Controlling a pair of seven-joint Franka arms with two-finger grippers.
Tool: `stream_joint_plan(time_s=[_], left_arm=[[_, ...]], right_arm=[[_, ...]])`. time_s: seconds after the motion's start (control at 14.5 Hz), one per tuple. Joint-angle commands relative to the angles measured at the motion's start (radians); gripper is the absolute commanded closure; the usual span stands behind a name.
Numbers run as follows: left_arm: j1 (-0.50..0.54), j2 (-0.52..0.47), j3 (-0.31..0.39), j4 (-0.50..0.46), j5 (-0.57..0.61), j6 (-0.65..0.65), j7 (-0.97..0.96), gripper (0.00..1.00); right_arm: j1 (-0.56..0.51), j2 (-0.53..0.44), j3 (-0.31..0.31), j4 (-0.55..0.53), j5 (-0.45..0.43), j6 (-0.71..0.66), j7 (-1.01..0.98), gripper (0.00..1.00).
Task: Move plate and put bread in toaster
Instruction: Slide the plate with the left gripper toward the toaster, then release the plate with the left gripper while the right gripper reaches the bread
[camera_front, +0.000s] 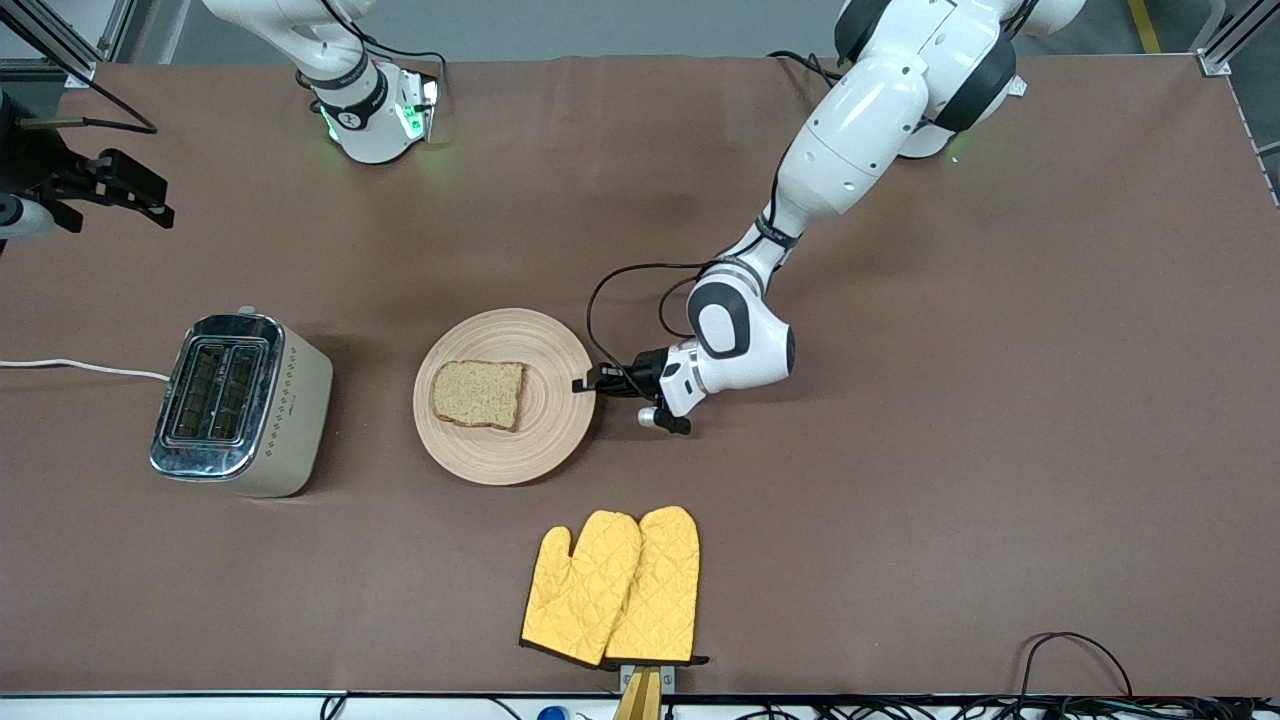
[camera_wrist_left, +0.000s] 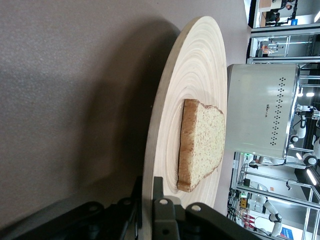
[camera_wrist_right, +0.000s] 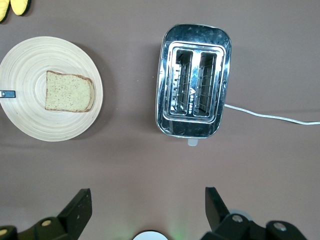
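The light wooden plate (camera_front: 500, 340) lies mid-table with the bread slice (camera_front: 478, 393) on it. The toaster (camera_front: 240, 400) stands beside the plate, toward the right arm's end, both slots empty. My left gripper (camera_front: 590, 383) is low at the plate's edge on the side away from the toaster. In the left wrist view it (camera_wrist_left: 148, 200) is shut on the plate's rim (camera_wrist_left: 165, 100), with the bread (camera_wrist_left: 202, 145) and toaster (camera_wrist_left: 260, 110) ahead. My right gripper (camera_front: 140, 195) waits high and open. Its view (camera_wrist_right: 146, 195) looks down on the toaster (camera_wrist_right: 195, 80), plate (camera_wrist_right: 30, 55) and bread (camera_wrist_right: 69, 91).
A pair of yellow oven mitts (camera_front: 610, 585) lies nearer to the front camera than the plate, close to the table's edge. The toaster's white cord (camera_front: 70, 365) runs off the table at the right arm's end. Brown tabletop surrounds the plate.
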Motion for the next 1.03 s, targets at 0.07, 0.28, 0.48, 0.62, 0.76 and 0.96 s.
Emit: stream_joint_plan(time_s=[0.07,0.28,0.48,0.62,0.76,0.96], left_arm=[[0.002,0.011,0.0,0.033,-0.03,0.012,0.0,0.62],[0.014,-0.016,0.014,0.03,-0.014,0.012,-0.018,0.0],[0.041,-0.04,0.036,0.021,0.057,0.012,-0.073,0.0],[0.081,-0.082,0.036,-0.011,0.21,0.01,-0.167,0.0],[0.135,-0.137,0.034,-0.042,0.347,-0.002,-0.268,0.0],[0.207,-0.21,0.034,-0.103,0.551,-0.017,-0.313,0.0]], right_arm=[[0.004,-0.021,0.003,-0.026,0.017,0.02,0.001,0.0],[0.01,-0.02,0.004,-0.027,0.023,0.02,0.002,0.0],[0.007,-0.02,0.003,-0.035,0.041,0.018,0.013,0.0],[0.008,-0.021,0.003,-0.063,0.041,0.049,0.016,0.0],[0.027,-0.017,0.004,-0.101,0.057,0.093,0.044,0.0],[0.097,-0.012,0.004,-0.206,0.061,0.216,0.123,0.0]])
